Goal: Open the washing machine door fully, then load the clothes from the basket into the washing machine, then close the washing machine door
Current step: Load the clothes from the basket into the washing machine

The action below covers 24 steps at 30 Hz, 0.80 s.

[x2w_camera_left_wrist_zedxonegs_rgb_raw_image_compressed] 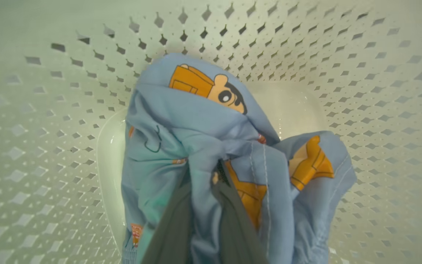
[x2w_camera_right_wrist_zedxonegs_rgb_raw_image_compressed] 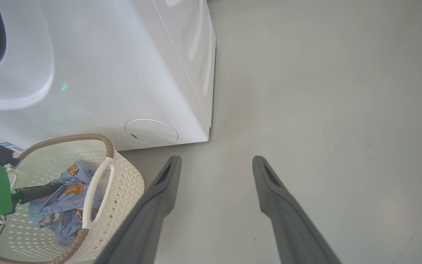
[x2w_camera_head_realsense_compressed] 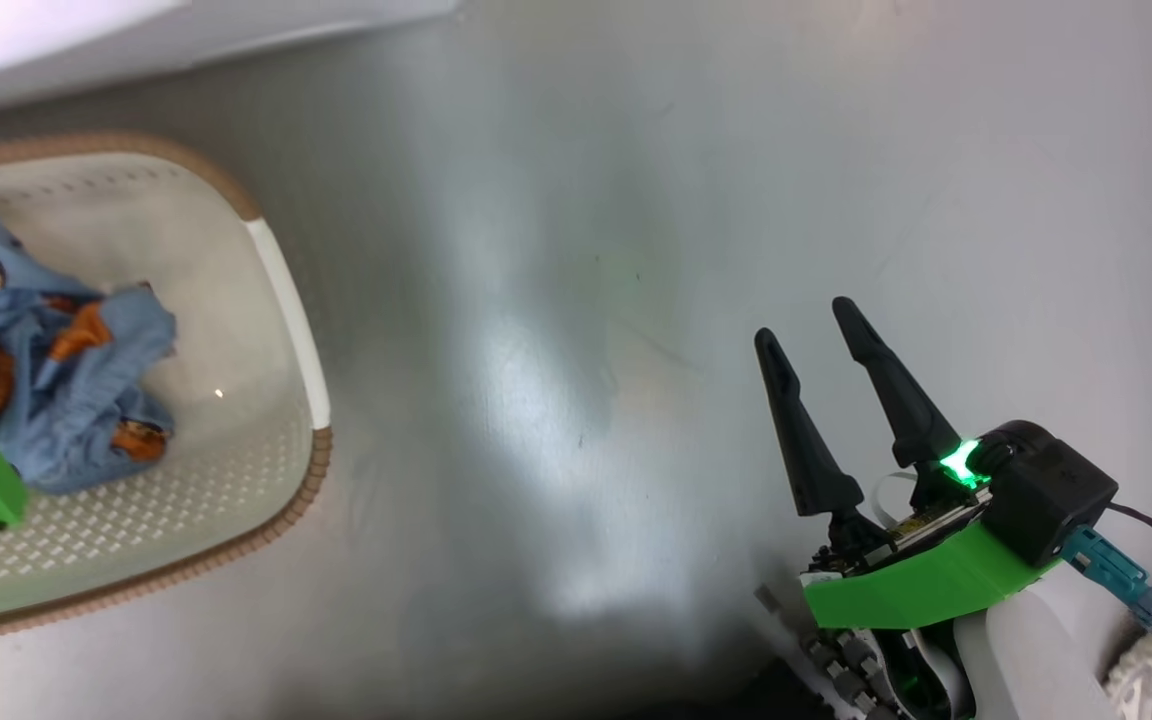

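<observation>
1. The left gripper (x2w_camera_left_wrist_zedxonegs_rgb_raw_image_compressed: 220, 171) reaches down into the basket (x2w_camera_left_wrist_zedxonegs_rgb_raw_image_compressed: 379, 91). Its two dark fingers are pressed together on a fold of the clothes (x2w_camera_left_wrist_zedxonegs_rgb_raw_image_compressed: 196, 121), with blue cloth bunched around and between the tips.
2. The clothes are a crumpled light blue heap printed with orange-brown cartoon figures. They lie on the basket's bottom, and one figure's face shows on the upper fold in the left wrist view.
3. The basket is cream-white and perforated, with a brown woven-look rim and a plain white handle on the side that faces the right arm. It stands on the grey floor (x2w_camera_head_realsense_compressed: 576, 300).
4. In the right wrist view the basket sits just beside the lower front of the washing machine (x2w_camera_right_wrist_zedxonegs_rgb_raw_image_compressed: 123, 73), near a round white cap (x2w_camera_right_wrist_zedxonegs_rgb_raw_image_compressed: 151, 131) low on that front.
5. A dark grey curve shows at the upper left edge of that view, on the machine's front. Whether it is the seal or the door cannot be told.
6. The right gripper (x2w_camera_head_realsense_compressed: 806, 322) is well apart from the basket, over bare floor. Its fingers are spread wide with nothing between them.
7. A green light glows at the base of the right gripper's fingers, above its green mount.
</observation>
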Available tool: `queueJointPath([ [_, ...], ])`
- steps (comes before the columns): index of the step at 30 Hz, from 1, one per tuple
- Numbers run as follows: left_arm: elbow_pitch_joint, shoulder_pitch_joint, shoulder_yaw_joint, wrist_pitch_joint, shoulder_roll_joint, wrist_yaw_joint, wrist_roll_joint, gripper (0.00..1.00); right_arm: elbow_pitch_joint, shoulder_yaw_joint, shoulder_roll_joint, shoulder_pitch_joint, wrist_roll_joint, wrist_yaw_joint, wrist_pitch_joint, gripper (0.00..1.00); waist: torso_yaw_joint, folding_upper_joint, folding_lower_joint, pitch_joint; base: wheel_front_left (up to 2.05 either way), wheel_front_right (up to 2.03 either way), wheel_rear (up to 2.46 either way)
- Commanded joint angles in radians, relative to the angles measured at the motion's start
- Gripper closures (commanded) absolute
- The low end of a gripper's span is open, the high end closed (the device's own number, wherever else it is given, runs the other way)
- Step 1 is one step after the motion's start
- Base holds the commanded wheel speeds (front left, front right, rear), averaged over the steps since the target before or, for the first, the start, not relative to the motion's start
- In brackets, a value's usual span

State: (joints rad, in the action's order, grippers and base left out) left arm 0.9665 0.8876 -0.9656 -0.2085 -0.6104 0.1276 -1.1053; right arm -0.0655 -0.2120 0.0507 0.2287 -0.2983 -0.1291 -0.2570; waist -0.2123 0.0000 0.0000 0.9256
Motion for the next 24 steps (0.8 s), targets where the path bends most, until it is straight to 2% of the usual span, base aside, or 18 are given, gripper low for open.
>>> queueJointPath([
  [1,-0.012,-0.047,0.016,-0.030,-0.036,0.003,-0.009,1.00,-0.008,-0.012,-0.001,-0.022,0.005,-0.002,-0.005,0.00,0.022,0.0000,0.0000,-0.067,0.00,0.00,0.00],
  [6,-0.038,-0.087,0.023,-0.051,-0.021,0.003,-0.010,1.00,0.003,0.001,-0.001,-0.026,0.015,-0.002,-0.005,0.00,0.039,0.0000,0.0000,-0.143,0.00,0.00,0.00],
  [10,-0.079,-0.115,0.076,-0.053,-0.009,0.003,0.018,1.00,0.013,0.012,-0.001,-0.030,0.025,-0.002,-0.005,0.00,0.059,0.0000,0.0000,-0.194,0.00,0.00,0.00],
  [18,-0.169,-0.217,0.240,-0.053,0.022,0.003,0.137,1.00,0.034,0.015,-0.001,-0.032,0.035,-0.002,-0.005,0.00,0.082,0.0000,0.0000,-0.287,0.00,0.00,0.00],
  [24,-0.248,-0.329,0.408,-0.053,0.061,0.003,0.236,1.00,0.050,0.021,-0.001,-0.048,0.034,-0.002,-0.005,0.00,0.088,0.0000,0.0000,-0.372,0.00,0.00,0.00],
])
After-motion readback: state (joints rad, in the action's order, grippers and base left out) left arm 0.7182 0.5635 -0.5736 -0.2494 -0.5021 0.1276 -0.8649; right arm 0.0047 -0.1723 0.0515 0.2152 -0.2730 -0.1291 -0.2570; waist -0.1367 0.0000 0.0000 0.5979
